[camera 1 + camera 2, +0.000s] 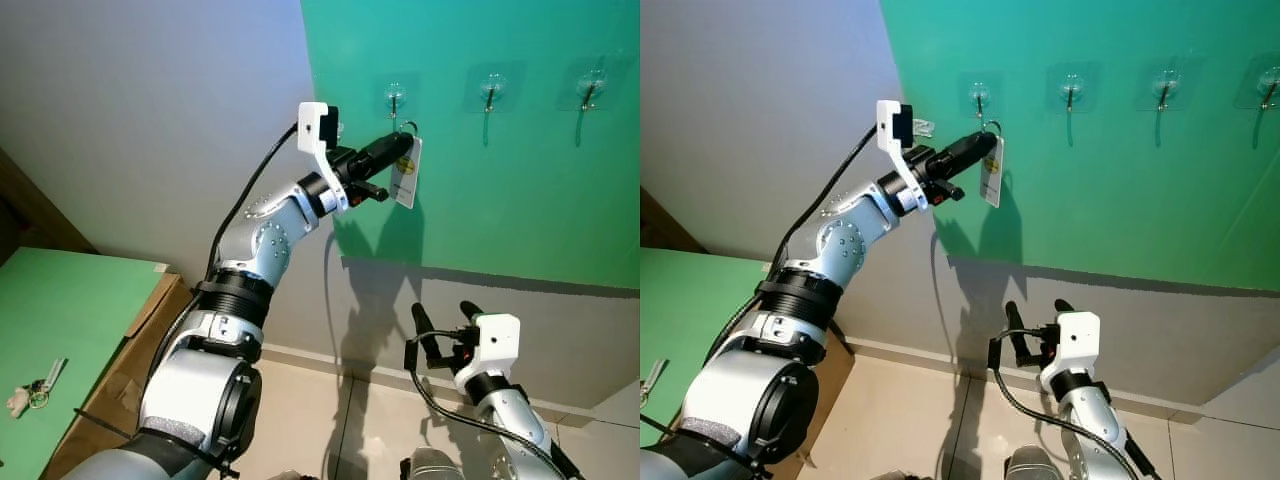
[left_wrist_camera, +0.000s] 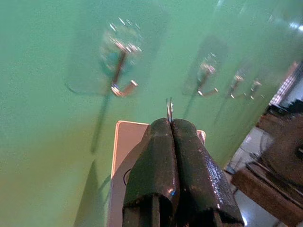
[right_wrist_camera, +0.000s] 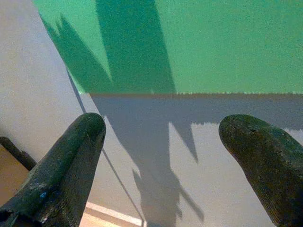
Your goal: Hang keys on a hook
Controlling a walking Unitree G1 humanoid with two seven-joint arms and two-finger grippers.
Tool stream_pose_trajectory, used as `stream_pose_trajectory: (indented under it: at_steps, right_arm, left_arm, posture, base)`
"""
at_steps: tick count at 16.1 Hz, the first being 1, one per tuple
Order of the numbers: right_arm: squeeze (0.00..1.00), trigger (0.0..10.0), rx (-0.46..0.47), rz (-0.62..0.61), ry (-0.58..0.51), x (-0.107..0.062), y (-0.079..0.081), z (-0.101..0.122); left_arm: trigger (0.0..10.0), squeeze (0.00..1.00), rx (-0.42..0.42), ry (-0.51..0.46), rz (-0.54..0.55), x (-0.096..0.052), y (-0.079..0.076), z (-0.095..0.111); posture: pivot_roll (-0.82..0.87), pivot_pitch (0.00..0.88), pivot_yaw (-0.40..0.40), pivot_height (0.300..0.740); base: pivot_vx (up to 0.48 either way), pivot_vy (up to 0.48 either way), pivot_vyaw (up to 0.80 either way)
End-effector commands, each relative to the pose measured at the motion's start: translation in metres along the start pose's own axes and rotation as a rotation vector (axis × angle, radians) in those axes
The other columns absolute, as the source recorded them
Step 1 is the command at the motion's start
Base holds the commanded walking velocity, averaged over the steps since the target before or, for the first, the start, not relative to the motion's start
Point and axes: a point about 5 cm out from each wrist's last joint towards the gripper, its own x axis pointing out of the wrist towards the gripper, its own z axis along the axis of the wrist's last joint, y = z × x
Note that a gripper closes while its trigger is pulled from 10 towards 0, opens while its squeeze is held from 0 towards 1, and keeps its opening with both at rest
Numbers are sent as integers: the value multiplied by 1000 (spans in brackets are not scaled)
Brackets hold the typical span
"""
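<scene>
Left gripper (image 1: pixel 400 150), fingers pinching the thin metal key ring with white tag (image 1: pixel 407 172) near the clear hook (image 1: pixel 395 100); light, dangly, likely slippery.

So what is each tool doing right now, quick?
Left tool: closed on the key ring with its white tag, raised near the leftmost hook.
Right tool: open, holding nothing, down low.
</scene>
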Motion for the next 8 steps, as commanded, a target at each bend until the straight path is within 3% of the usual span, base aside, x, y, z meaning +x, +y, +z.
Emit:
stream_pose_trajectory:
  at_steps: [1,8]
  right_arm:
    - [0,10000,-3,16,-4,0,5,2]
    - [0,10000,-8,25,0,0,5,6]
  left_arm:
    - [0,0,24,-49,21,1,3,17]
    - [0,0,-9,-98,88,-3,18,30]
  posture:
    - [-329,0,184,713]
    - [-329,0,174,713]
  base:
    - [0,0,0]
    - [0,0,0]
